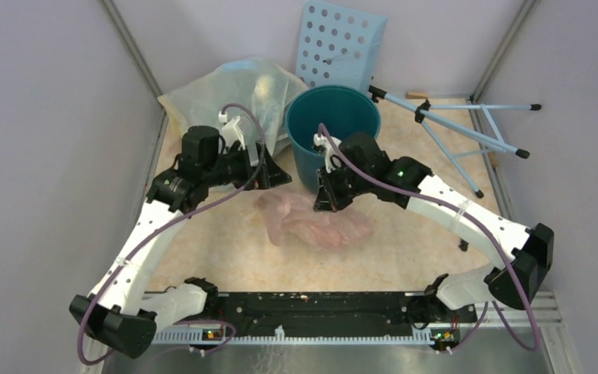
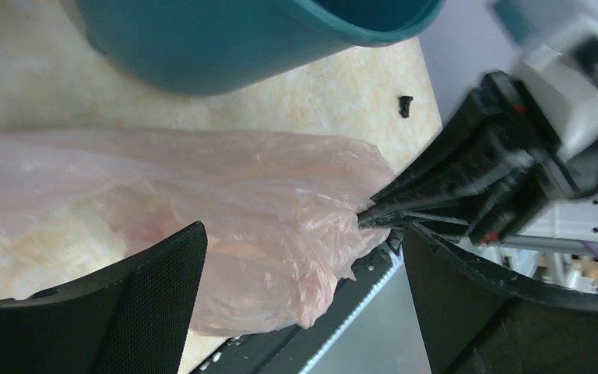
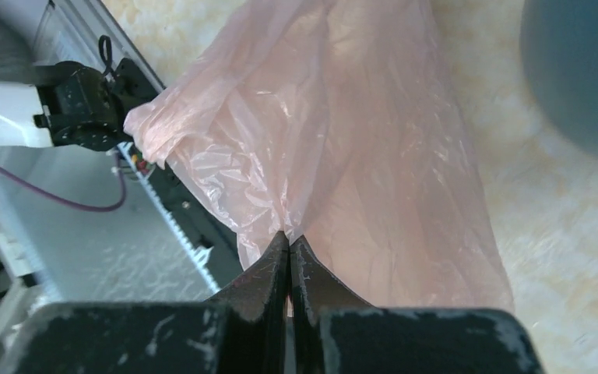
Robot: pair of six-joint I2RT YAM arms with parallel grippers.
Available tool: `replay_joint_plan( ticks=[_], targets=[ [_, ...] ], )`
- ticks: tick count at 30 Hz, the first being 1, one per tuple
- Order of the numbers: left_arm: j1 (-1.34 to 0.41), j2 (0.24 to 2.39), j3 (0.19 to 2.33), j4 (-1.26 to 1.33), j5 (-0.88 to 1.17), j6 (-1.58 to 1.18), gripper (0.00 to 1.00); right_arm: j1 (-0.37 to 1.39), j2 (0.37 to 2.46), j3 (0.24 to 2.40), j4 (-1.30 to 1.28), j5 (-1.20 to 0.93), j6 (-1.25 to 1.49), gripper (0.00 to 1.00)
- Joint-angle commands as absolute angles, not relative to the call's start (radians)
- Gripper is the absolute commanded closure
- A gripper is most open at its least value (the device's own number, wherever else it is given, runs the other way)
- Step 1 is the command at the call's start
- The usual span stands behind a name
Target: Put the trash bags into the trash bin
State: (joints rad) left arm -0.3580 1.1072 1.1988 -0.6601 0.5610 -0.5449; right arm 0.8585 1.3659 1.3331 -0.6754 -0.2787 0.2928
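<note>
Bag hangs crumpled over the surface just before the bin; your right end effector pinches its edge, your left end effector gapes wide beside the bin.

Trash bin mouth open; sack crowds its left.

Robot lab cell, grey walls, metal-railed table

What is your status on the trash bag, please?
Right claw shut on pink bag. Left claw open, empty. Bag held up over table before teal bin, not in. Bin upright, mouth open.
</note>
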Motion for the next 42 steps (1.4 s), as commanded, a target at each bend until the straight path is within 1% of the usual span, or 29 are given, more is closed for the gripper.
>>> replay_joint_plan(
  ticks=[1,4,7,10,13,16,20,24,26,29,31,34,36,37,42],
  targets=[
    [-0.438,1.016,1.234,-0.666,0.383,-0.380,0.01,0.775,1.362,1.322,-0.734,-0.439,0.499,1.00],
    [-0.527,0.964,1.173,-0.597,0.299,-0.305,0.01,0.756,1.357,1.285,-0.653,-0.491,0.577,1.00],
    [-0.653,0.938,1.119,-0.550,0.192,-0.246,0.01,0.753,1.356,1.244,-0.588,-0.504,0.643,1.00],
    [-0.772,0.960,1.101,-0.549,0.083,-0.214,0.01,0.752,1.350,1.229,-0.546,-0.504,0.678,1.00],
    [-0.879,1.016,1.105,-0.595,-0.115,-0.216,0.01,0.751,1.351,1.235,-0.544,-0.504,0.684,1.00],
    [-0.903,1.067,1.105,-0.636,-0.242,-0.241,0.02,0.751,1.348,1.234,-0.560,-0.502,0.679,1.00],
    [-0.904,1.069,1.093,-0.688,-0.371,-0.327,0.08,0.750,1.335,1.234,-0.585,-0.483,0.666,1.00],
    [-0.902,1.003,1.035,-0.694,-0.399,-0.376,0.18,0.747,1.322,1.231,-0.614,-0.464,0.644,1.00],
    [-0.900,0.964,1.003,-0.692,-0.404,-0.390,0.27,0.746,1.315,1.225,-0.618,-0.458,0.638,1.00],
    [-0.885,0.920,0.966,-0.683,-0.381,-0.436,0.51,0.744,1.308,1.221,-0.618,-0.456,0.632,1.00],
    [-0.877,0.908,0.946,-0.662,-0.350,-0.469,0.64,0.743,1.305,1.222,-0.625,-0.453,0.627,1.00],
    [-0.854,0.926,0.939,-0.695,-0.373,-0.538,0.82,0.736,1.301,1.226,-0.642,-0.446,0.613,1.00],
    [-0.815,0.936,0.939,-0.707,-0.351,-0.547,0.97,0.731,1.297,1.231,-0.659,-0.435,0.600,1.00],
    [-0.787,0.942,0.937,-0.701,-0.318,-0.539,1.00,0.729,1.293,1.232,-0.668,-0.427,0.595,1.00],
    [-0.568,0.961,0.937,-0.693,-0.102,-0.477,1.00,0.713,1.277,1.227,-0.705,-0.372,0.558,1.00]
  ],
)
